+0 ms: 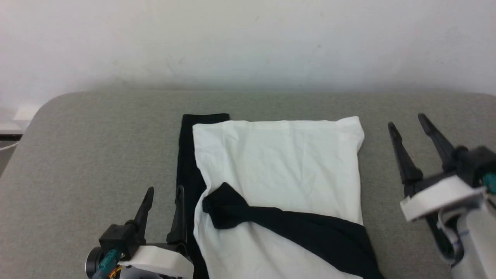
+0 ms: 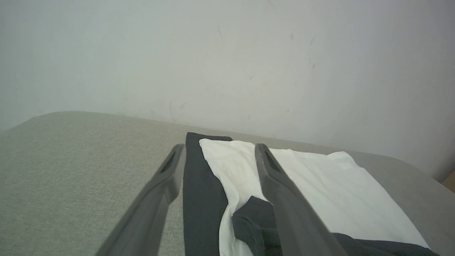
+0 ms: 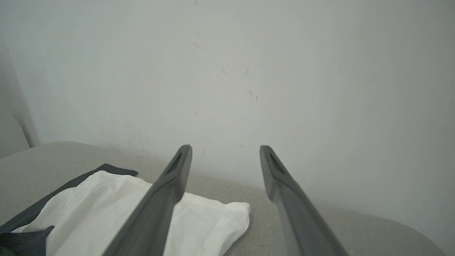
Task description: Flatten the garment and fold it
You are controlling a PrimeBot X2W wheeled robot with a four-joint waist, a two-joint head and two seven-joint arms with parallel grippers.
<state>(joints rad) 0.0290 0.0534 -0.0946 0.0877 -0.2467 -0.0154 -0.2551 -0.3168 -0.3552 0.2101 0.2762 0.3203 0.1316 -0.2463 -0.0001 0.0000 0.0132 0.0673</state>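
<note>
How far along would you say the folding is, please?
Done: the garment lies flat on the table, one black sleeve folded across its white body. In hand: nothing; the left gripper and right gripper hover at its sides, jaws open. Left: the other sleeve along the left edge, then the final folds.

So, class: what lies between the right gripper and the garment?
Only bare grey fabric surface, seen in the head view; the open right gripper is apart from the garment.
</note>
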